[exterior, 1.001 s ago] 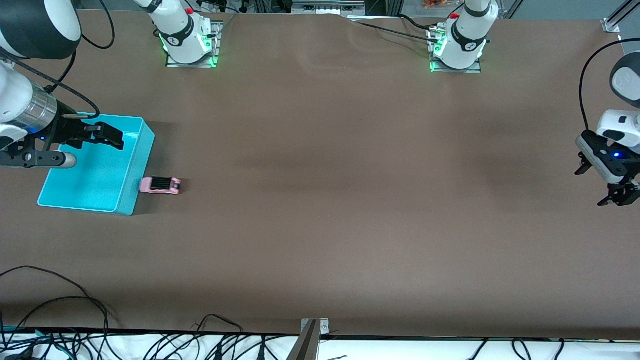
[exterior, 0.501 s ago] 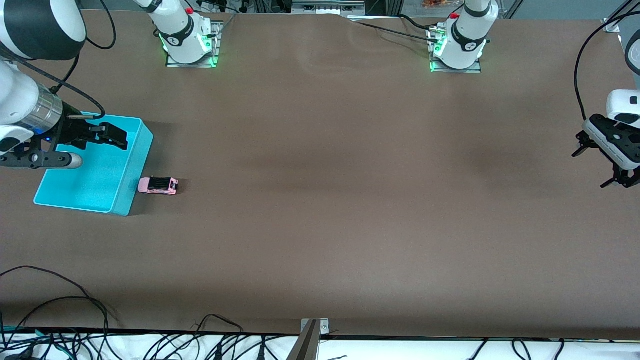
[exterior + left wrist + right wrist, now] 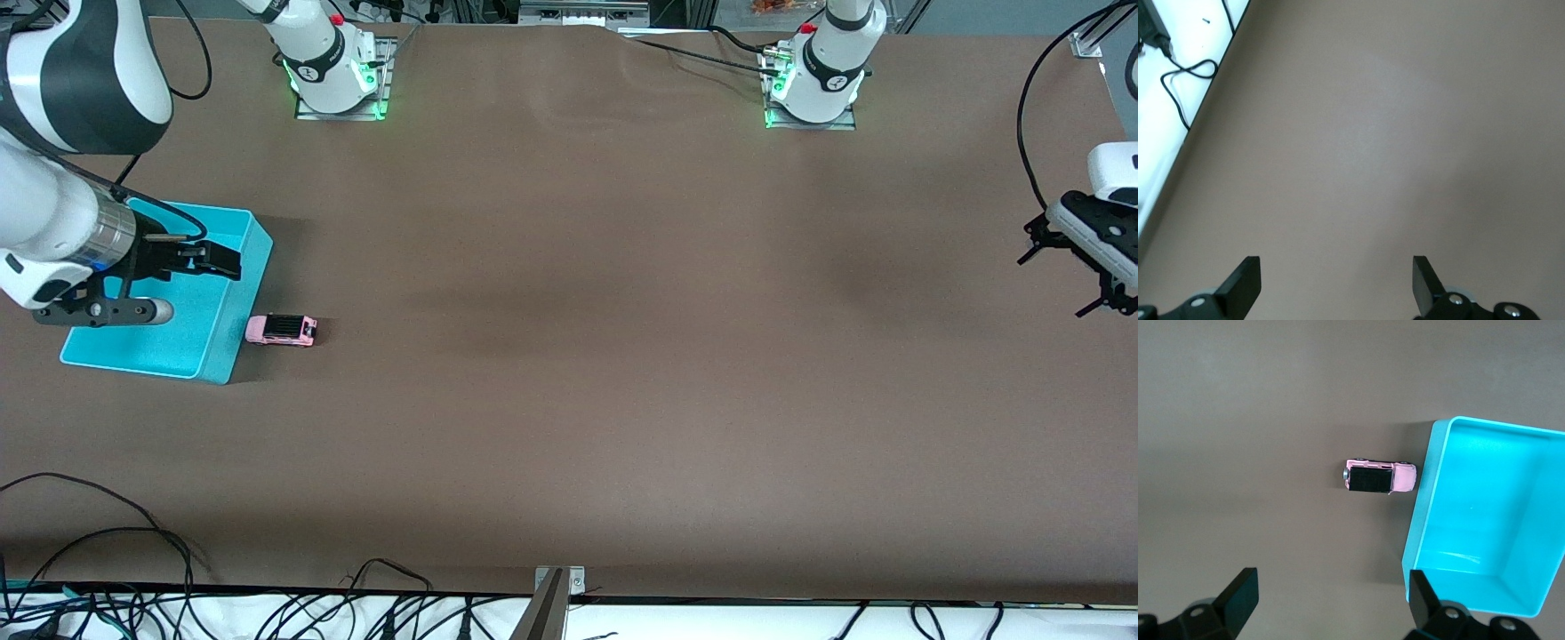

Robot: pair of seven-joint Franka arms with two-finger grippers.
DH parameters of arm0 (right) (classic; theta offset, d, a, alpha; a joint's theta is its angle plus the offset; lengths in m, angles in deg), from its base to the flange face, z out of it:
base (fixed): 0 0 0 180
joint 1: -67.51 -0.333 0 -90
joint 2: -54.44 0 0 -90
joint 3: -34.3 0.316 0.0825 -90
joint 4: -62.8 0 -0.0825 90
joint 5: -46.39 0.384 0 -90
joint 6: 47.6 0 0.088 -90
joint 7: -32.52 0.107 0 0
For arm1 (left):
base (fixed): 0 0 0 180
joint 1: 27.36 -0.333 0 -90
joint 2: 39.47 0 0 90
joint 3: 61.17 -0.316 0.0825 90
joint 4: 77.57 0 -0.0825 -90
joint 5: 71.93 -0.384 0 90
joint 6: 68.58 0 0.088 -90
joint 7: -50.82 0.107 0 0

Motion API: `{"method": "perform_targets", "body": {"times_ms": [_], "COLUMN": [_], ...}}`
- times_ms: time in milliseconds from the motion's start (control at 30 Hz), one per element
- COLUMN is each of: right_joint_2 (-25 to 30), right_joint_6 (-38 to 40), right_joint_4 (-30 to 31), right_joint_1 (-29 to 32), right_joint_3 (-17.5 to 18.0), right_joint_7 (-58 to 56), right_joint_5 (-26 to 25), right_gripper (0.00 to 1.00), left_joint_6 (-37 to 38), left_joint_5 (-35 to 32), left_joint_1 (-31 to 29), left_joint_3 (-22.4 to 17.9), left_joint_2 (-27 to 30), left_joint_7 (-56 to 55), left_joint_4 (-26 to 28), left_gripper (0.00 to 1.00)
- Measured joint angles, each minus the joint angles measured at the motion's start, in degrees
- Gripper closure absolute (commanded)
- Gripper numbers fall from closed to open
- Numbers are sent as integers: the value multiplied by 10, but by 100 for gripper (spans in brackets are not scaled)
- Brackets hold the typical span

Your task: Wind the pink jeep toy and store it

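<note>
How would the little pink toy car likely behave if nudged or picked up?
The toy car sits on its wheels, so a nudge would probably roll it. Small beside the bin, it is likely light. Its boxy body looks stiff.

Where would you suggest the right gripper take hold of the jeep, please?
Probably across its two long sides, coming straight down. The jeep stands on its wheels, one end right at the bin's wall, so end-to-end leaves little finger room. The open right gripper hangs over the bin.
</note>
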Motion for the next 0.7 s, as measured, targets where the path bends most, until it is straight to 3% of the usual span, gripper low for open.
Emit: {"method": "perform_targets", "body": {"times_ms": [267, 701], "right_joint_2": [-19, -83], "right_joint_6": [-8, -78], "right_joint_4": [0, 3], "right_joint_1": [0, 12], "right_joint_3": [-1, -3], "right_joint_7": [-165, -533], "right_joint_5": [0, 0], "right_gripper": [0, 0], "left_joint_6": [47, 168], "left_joint_5": [0, -9], "left_joint_1": [0, 2], "left_joint_3": [-1, 16], "left_joint_2": [43, 60], "left_joint_7": [-26, -147], "left_joint_4": [-7, -85], "left_gripper": [0, 0]}}
